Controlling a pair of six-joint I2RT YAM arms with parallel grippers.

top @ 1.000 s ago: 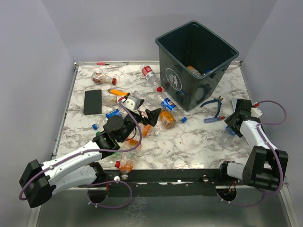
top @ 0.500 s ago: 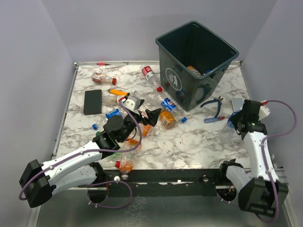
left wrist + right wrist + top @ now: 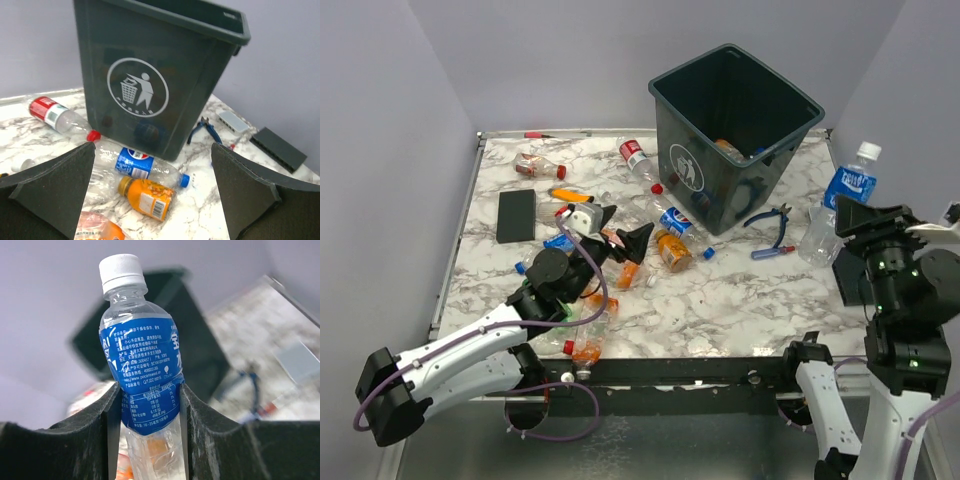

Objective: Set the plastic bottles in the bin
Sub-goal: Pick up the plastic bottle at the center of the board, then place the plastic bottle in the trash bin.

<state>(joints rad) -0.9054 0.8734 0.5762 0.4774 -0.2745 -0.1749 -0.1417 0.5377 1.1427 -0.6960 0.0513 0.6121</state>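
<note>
My R gripper clamps a blue-label bottle upright above the table right edge, near the bin. L gripper gapes wide over loose bottles mid-table.

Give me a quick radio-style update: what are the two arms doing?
Right gripper shut on blue-label bottle, raised right of bin. Left gripper open, empty, over loose bottles. Path looks clear.
</note>
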